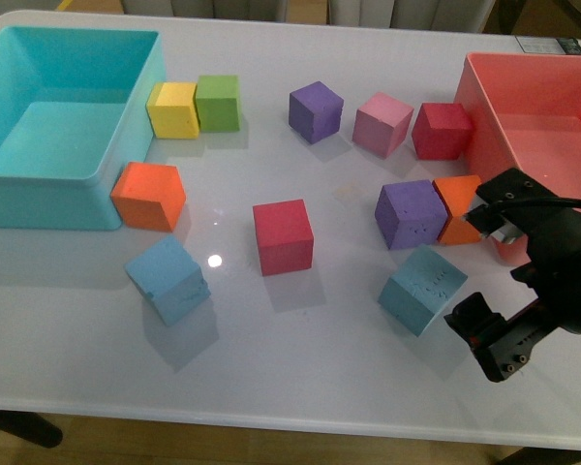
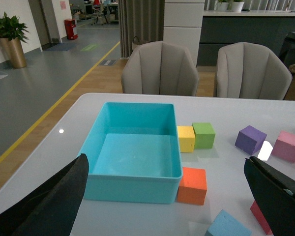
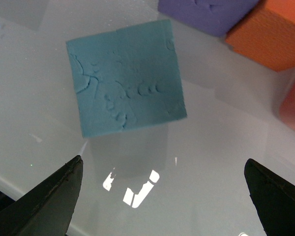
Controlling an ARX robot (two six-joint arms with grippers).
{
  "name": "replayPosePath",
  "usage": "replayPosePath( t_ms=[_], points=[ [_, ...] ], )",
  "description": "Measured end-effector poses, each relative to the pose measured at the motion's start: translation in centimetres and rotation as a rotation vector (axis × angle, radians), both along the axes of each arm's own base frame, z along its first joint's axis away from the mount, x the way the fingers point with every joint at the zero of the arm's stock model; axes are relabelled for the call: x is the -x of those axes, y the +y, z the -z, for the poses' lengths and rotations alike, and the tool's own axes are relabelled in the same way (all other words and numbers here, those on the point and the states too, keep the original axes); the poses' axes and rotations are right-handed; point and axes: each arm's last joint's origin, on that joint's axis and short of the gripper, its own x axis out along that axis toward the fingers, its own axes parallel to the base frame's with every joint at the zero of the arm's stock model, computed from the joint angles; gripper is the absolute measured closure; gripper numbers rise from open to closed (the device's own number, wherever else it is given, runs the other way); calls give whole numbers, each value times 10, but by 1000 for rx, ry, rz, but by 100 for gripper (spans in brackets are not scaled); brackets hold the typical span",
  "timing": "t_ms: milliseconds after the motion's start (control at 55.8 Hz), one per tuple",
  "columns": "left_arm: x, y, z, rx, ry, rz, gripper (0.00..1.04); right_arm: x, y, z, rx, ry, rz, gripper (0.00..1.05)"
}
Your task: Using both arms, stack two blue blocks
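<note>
The right pincer (image 1: pixel 467 269) stands wide open and holds nothing: the right wrist view shows its 2 fingers (image 3: pixel 44 201) spread, with bare bench (image 3: pixel 211 162) between them. That view shows the pitted top face of the first blue block (image 3: pixel 125 81). The block lies ahead of the gap, past the fingertips, touching neither finger and turned askew to them.

The front view adds the surroundings. Just beyond this block sit a purple cube (image 1: pixel 411 213) and an orange cube (image 1: pixel 455 208), touching each other. The orange one is partly hidden behind 1 finger, and a red bin (image 1: pixel 542 60) stands further along behind the arm. The second blue block (image 1: pixel 169 279) lies well apart from this pincer, past a red cube (image 1: pixel 283 236).

The left pincer (image 2: pixel 167 211) shows only in the left wrist view, likewise spread open and empty. The second blue block's corner peeks in near 1 of its fingers. Beyond stand a second orange cube (image 2: pixel 192 184) and a turquoise bin (image 2: pixel 132 189), just beside each other.
</note>
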Motion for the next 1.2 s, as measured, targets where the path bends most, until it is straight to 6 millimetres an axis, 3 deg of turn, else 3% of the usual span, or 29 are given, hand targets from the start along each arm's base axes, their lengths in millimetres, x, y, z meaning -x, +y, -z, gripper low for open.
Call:
replayPosePath(
  t_ms=[197,663,824,913,1039,1200],
  points=[
    [0,0,0,0,0,0,9,-14,17,8,3,1,-45,9],
    [0,0,0,0,0,0,9,-37,36,31,41,42,-68,9],
    [0,0,0,0,0,0,9,-31,38,35,49,60,-88,41],
    [0,0,0,0,0,0,9,-26,38,32,41,64,-115,49],
    [0,0,0,0,0,0,9,-18,36,21,25,75,-159,53],
    [0,0,0,0,0,0,9,-35,44,-26,-52,-21,-168,56]
  ],
)
